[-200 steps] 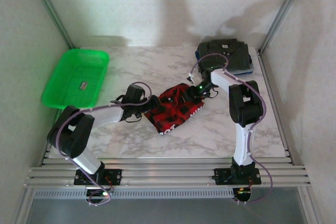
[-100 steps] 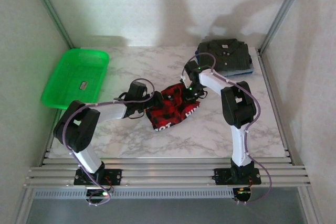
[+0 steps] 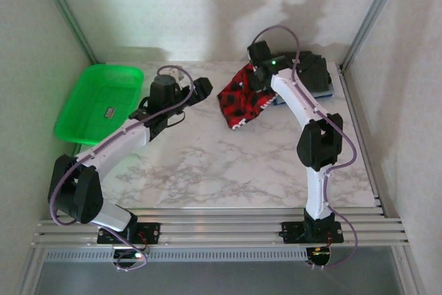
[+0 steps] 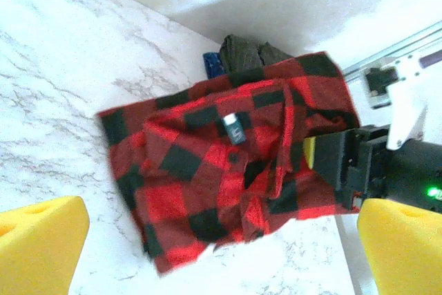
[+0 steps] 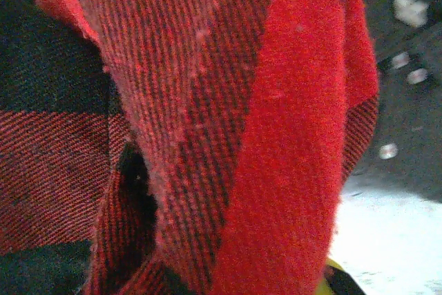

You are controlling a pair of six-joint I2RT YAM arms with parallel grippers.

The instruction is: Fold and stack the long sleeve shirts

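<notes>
At the far left edge of the white marble-patterned table [image 3: 207, 164], a shallow green plastic basket [image 3: 77, 105] is sitting with one small dark rectangular item [image 3: 109, 112] lying on its floor, too small to identify. Just right of the basket, the left gripper [image 3: 199, 89] is hovering above the table with its yellow-padded fingers [image 4: 41, 240] standing wide apart and holding nothing, pointing toward the crumpled red-and-black buffalo-plaid flannel shirt [image 3: 243, 97]. That shirt is hanging from the right gripper near the table's far edge, between the left gripper and the folded stack, with its white neck label [image 4: 233, 128] facing up; whether its lower edge is touching the marble I cannot tell. The right gripper [image 3: 258, 79] is clamping the shirt's right-hand edge, its jaws pressed together on bunched plaid cloth. Behind and to the right, in the far right corner, a folded dark grey-olive button-up collared shirt [image 3: 314, 70] is resting on a blue garment [image 3: 324, 91], whose edge is peeking out beneath it.
</notes>
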